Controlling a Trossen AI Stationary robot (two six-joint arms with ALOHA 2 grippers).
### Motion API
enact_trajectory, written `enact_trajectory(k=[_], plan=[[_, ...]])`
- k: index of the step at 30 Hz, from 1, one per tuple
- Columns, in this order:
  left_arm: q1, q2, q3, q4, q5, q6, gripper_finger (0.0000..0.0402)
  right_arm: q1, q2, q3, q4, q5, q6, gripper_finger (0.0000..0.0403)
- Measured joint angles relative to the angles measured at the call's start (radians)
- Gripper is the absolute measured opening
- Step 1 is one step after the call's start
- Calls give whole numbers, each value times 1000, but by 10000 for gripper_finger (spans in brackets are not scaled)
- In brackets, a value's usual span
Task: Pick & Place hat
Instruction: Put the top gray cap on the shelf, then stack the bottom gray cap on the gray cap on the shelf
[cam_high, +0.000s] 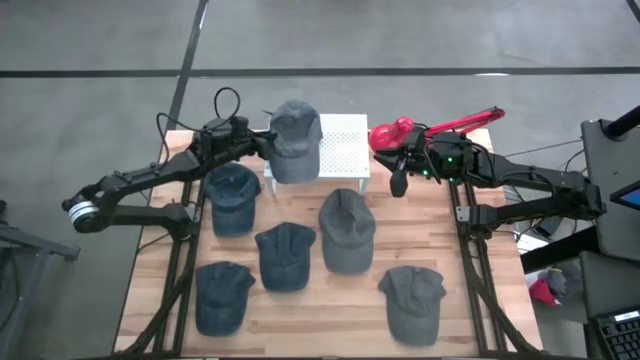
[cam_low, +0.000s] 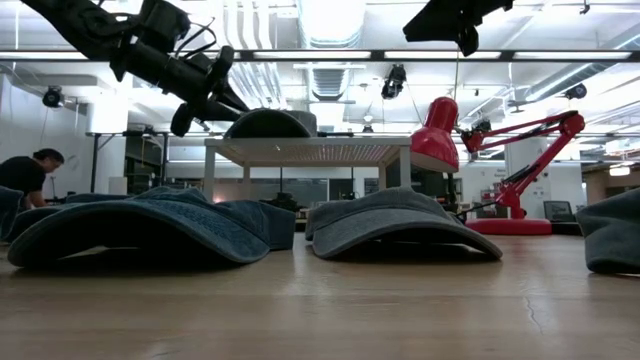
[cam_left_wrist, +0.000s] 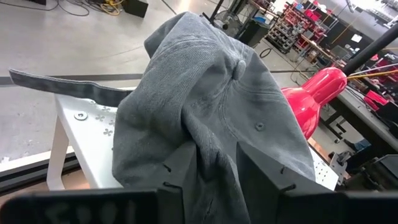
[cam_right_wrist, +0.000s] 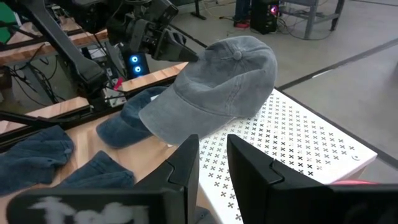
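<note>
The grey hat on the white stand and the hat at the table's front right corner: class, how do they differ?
The grey hat on the white stand sits raised on the perforated platform; the front-right hat lies on the wooden table. The stand hat has the left gripper at its edge, jaws partly open; the front-right hat has no gripper near. The stand hat looks lighter. Both are washed-denim caps.

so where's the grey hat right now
In the high view the grey hat lies on the left part of the white stand at the table's far edge, with the left gripper at its left side.
</note>
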Motion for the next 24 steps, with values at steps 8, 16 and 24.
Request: enact_trajectory(k=[8, 16, 24], plan=[[0, -19, 0, 8, 0, 39, 112, 0, 0, 0, 0, 0, 0, 64], [0, -84, 0, 9, 1, 104, 112, 0, 0, 0, -6, 0, 0, 71], [0, -98, 0, -10, 1, 87, 113, 0, 0, 0, -7, 0, -2, 80]])
